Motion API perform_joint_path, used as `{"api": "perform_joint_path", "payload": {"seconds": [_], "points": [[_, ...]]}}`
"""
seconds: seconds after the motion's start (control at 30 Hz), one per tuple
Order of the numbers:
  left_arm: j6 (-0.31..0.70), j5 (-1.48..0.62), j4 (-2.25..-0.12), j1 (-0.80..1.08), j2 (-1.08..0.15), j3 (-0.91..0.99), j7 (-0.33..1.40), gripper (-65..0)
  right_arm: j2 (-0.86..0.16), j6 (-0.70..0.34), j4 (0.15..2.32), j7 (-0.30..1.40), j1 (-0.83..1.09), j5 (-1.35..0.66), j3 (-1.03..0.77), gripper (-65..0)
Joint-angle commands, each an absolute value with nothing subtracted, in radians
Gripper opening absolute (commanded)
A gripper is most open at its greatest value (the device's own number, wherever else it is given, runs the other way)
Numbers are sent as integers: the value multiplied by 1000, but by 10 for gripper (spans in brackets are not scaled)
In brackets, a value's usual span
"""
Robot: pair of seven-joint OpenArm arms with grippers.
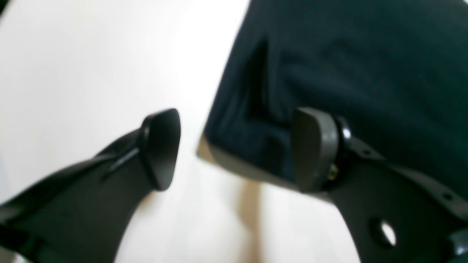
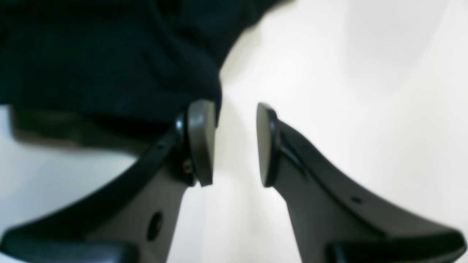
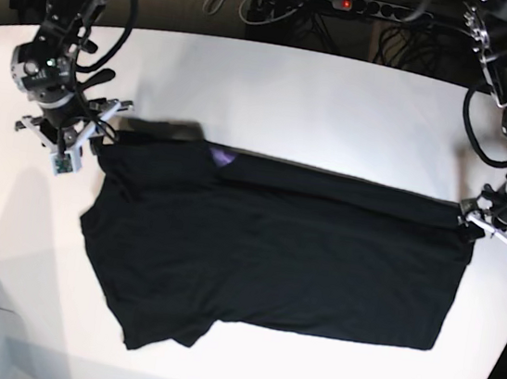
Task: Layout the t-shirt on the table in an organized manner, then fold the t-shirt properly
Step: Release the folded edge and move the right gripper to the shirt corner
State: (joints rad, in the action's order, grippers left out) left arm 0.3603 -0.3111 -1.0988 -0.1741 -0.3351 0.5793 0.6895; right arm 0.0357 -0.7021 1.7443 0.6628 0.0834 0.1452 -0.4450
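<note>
t-shirt [image 3: 272,257] flat on table [image 3: 339,107] — both grippers' jaws apart, empty

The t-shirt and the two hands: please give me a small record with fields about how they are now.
garment: t-shirt, black, spread mostly flat, plain side up
visible print: small purple patch near the far edge
surface: white table
left hand: left hand open, at a corner of the shirt, one finger over the cloth
right hand: right hand open, at the shirt's other end, nothing between its fingers
grip: neither hand holds the cloth
fold state: one far edge turned over; whether a proper fold has begun cannot be told
</note>
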Motion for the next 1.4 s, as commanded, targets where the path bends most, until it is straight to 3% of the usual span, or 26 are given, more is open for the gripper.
{"api": "perform_joint_path", "payload": {"seconds": [0.0,0.33,0.4,0.53,0.6,0.7,0.8,0.97,1.07,1.27,1.37], "points": [[361,-320,-1093,-199,-357,578,664,-193,42,-698,1767,639,85,128,-452,-447],[361,-312,-987,-246,-357,575,664,-203,70,-698,1770,638,137,128,-456,-449],[361,-312,-986,-246,-357,575,664,-248,68,-698,1770,638,143,128,-458,-450],[361,-312,-986,-246,-360,538,664,-438,68,-698,1802,639,151,128,-458,-450],[361,-312,-986,-246,-360,538,664,-498,70,-698,1825,644,163,128,-458,-447],[361,-312,-987,-246,-360,538,664,-537,96,-698,1865,645,182,128,-456,-446],[361,-312,-987,-246,-360,538,664,-639,110,-698,1868,645,197,128,-455,-446],[361,-312,-987,-246,-360,536,665,-650,145,-698,1862,647,220,128,-449,-443],[361,-312,-989,-245,-358,536,667,-649,156,-698,1862,647,223,128,-447,-392],[361,-312,-987,-240,-358,536,667,-649,157,-698,1860,648,226,128,-409,-219],[361,-312,-987,-240,-358,536,667,-649,157,-698,1857,648,220,128,-400,-183]]}}
